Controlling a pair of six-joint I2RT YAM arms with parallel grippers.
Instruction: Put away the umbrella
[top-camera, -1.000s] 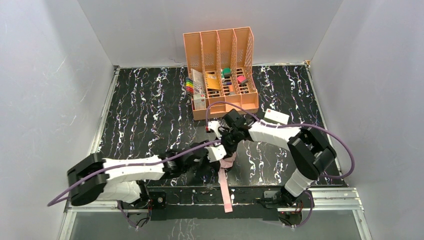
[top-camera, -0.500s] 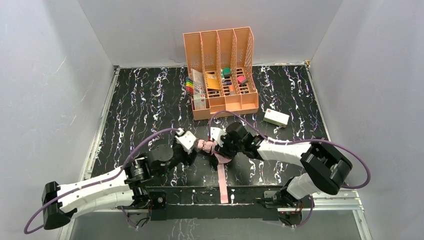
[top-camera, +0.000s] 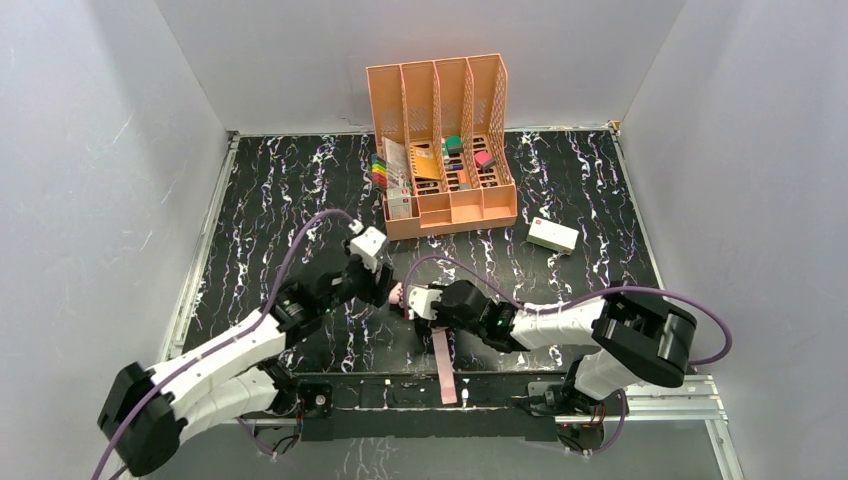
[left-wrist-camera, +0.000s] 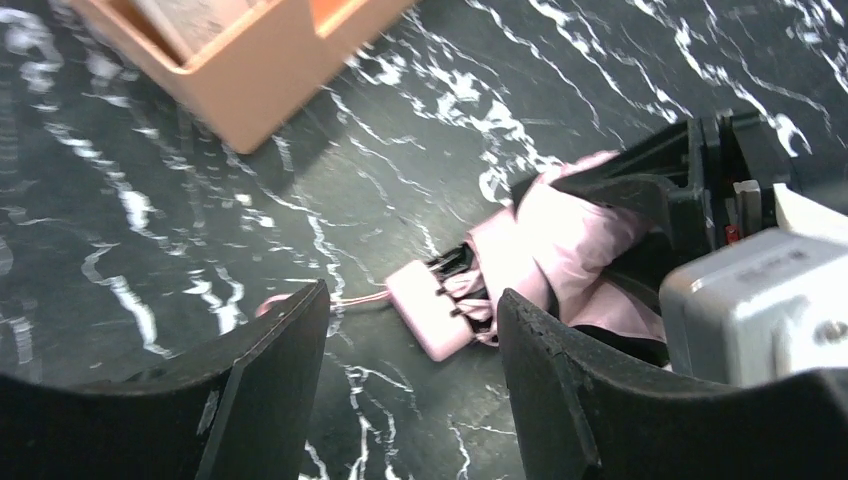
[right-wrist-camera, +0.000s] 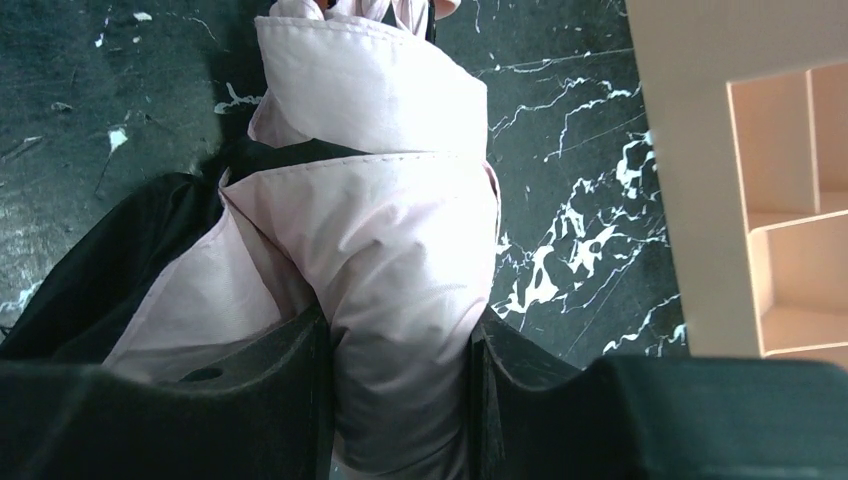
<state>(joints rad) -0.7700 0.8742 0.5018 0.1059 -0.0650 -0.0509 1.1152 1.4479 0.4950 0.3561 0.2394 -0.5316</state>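
The umbrella (right-wrist-camera: 400, 220) is folded, pale pink outside with black showing beneath, and lies on the marble table near the front middle. My right gripper (right-wrist-camera: 400, 400) is shut on its bunched fabric; in the top view the right gripper (top-camera: 425, 302) covers most of it. A pink strap (top-camera: 444, 368) trails toward the front edge. In the left wrist view the umbrella's pink handle (left-wrist-camera: 432, 322) lies on the table with a thin cord, and the folded canopy (left-wrist-camera: 580, 240) runs into the right gripper. My left gripper (left-wrist-camera: 410, 375) is open just short of the handle; in the top view it (top-camera: 385, 290) is at the umbrella's left end.
The orange desk organiser (top-camera: 442, 140) with small coloured items stands at the back middle; its corner shows in the left wrist view (left-wrist-camera: 250, 70) and right wrist view (right-wrist-camera: 740, 200). A small white box (top-camera: 553, 235) lies at the right. Purple cables loop over both arms.
My left arm swung out and forward from the front centre to the umbrella's left end. My right gripper turned with the umbrella, which shifted slightly left.
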